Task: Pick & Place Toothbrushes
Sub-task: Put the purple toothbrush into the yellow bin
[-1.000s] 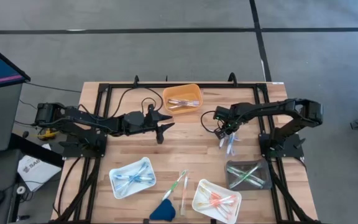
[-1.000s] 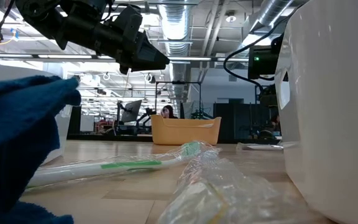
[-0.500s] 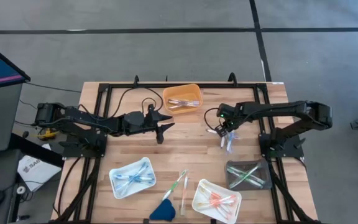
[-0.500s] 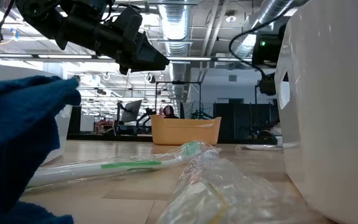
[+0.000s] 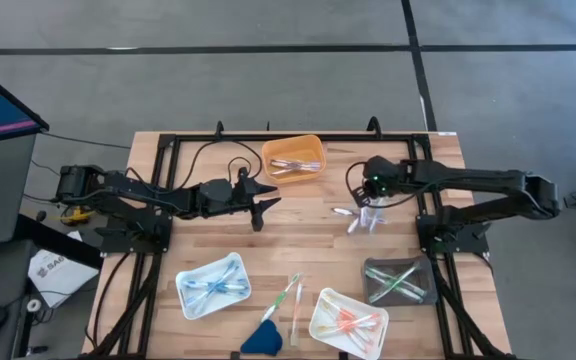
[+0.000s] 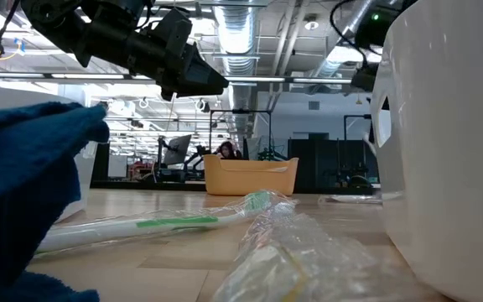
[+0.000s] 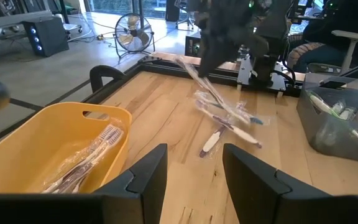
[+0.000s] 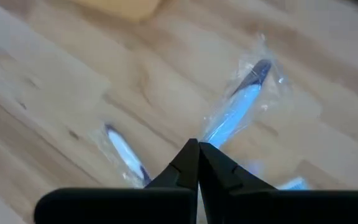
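Right gripper (image 8: 197, 149), upper right of the high view, pinches a wrapped brush (image 8: 238, 109) by its film. We judge it light and crinkly-slick, best held mid-handle. Left gripper (image 7: 191, 165) waits open at centre-left.

Your right gripper (image 5: 368, 205) has risen higher above the table with its arm stretched out, carrying a wrapped toothbrush (image 8: 238, 106).
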Robot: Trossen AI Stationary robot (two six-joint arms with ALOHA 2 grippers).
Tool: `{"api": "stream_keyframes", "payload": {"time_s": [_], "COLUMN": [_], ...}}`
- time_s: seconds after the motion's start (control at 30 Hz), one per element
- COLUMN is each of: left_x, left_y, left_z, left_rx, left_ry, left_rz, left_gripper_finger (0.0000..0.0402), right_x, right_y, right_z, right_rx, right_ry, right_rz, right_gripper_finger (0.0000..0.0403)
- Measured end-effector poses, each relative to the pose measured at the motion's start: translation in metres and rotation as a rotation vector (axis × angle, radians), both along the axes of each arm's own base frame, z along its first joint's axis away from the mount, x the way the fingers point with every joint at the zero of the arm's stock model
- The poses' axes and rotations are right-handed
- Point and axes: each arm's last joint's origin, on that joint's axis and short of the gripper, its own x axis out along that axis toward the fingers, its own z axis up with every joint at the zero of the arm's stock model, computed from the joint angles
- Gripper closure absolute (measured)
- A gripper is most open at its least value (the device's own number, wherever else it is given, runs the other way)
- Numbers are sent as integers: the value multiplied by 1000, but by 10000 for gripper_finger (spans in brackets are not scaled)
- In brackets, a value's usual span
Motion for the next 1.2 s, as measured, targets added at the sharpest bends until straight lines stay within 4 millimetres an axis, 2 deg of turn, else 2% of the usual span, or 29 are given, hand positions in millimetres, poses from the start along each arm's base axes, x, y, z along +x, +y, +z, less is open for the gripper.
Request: {"api": "stream_keyframes", "payload": {"time_s": [0.33,0.6,0.7,0.83,0.97,1.2], "left_x": [0,0,0,0,0,0], "left_y": [0,0,0,0,0,0], "left_z": [0,0,0,0,0,0], "left_rx": [0,0,0,0,0,-3], "left_ry": [0,0,0,0,0,-2], "left_rz": [0,0,0,0,0,1], "left_gripper_finger": [253,253,253,253,253,253], "right_x": [-1,17,28,44,64,108], "right_y": [-1,-3,-2,-3,-15,-43], "right_z": [38,72,76,71,69,99], "right_rx": [-190,-556,-701,-826,-762,-640], "right_ry": [-294,-476,-472,-417,-373,-181], "right_rz": [47,296,415,590,674,777], "right_gripper_finger": [403,403,403,403,403,403]}}
